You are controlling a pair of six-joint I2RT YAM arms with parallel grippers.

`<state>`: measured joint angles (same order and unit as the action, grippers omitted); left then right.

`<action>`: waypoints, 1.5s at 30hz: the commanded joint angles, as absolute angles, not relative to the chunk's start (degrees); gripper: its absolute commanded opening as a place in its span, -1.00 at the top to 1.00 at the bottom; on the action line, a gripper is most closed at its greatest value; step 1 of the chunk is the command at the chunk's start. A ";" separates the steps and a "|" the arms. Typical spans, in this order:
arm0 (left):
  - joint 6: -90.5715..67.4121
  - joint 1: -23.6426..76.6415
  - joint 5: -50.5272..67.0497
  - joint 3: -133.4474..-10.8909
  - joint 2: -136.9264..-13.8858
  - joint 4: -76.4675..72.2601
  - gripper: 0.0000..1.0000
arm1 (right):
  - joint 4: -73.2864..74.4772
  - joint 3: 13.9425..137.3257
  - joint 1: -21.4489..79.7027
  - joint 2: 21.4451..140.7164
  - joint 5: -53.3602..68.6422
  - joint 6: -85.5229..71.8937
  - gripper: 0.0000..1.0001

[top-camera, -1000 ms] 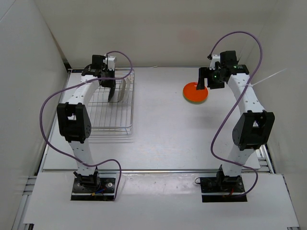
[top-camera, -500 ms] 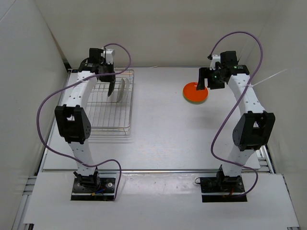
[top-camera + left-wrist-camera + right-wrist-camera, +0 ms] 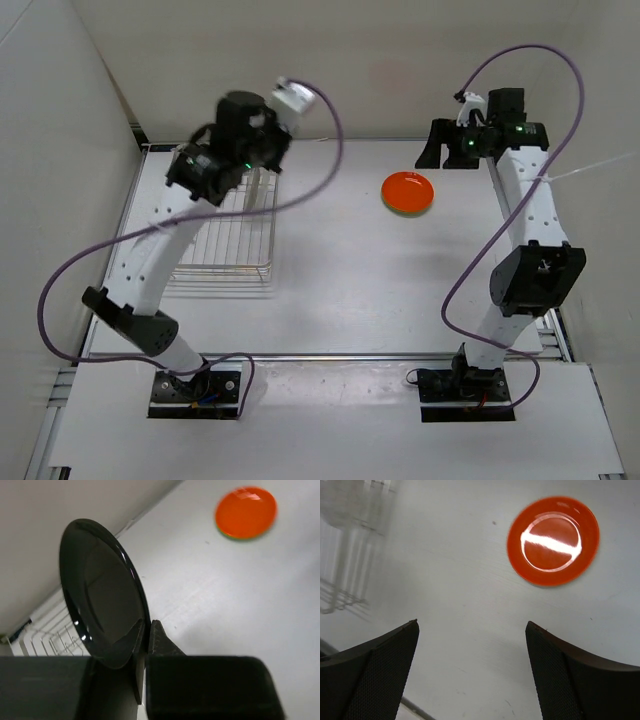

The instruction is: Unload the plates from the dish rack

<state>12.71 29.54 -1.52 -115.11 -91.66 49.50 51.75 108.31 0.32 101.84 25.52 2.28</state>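
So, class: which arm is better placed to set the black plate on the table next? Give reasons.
Left: the left claw is shut on the black plate; the right claw hangs open, empty, near the orange plate.

Glossy black plate (image 3: 102, 590) on edge; orange plate (image 3: 408, 191) lying flat

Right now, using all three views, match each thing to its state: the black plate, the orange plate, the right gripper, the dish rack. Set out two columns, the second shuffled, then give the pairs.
Column one
1. black plate
2. orange plate
3. right gripper
4. dish rack

Column two
A. open, holding nothing
B. silver wire, on the left side of the table
C. lying flat, apart from both grippers
D. held on edge in the left gripper

Pairs: 1-D, 2-C, 3-A, 4-B
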 commanded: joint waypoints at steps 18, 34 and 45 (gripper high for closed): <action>63.89 79.45 -51.50 -86.83 -92.02 24.43 0.79 | 55.28 106.88 6.06 91.76 46.41 5.27 -1.00; 67.32 76.99 -52.03 -87.01 -93.07 18.55 0.79 | 55.81 103.89 8.26 91.24 50.27 6.41 -0.10; 67.07 74.71 -51.50 -87.01 -94.13 17.84 0.79 | 55.03 102.31 10.37 90.18 48.52 5.28 0.94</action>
<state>66.54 75.09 -50.35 -85.49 -95.72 21.96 55.48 103.20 9.54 92.51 49.84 3.68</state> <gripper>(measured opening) 0.155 0.058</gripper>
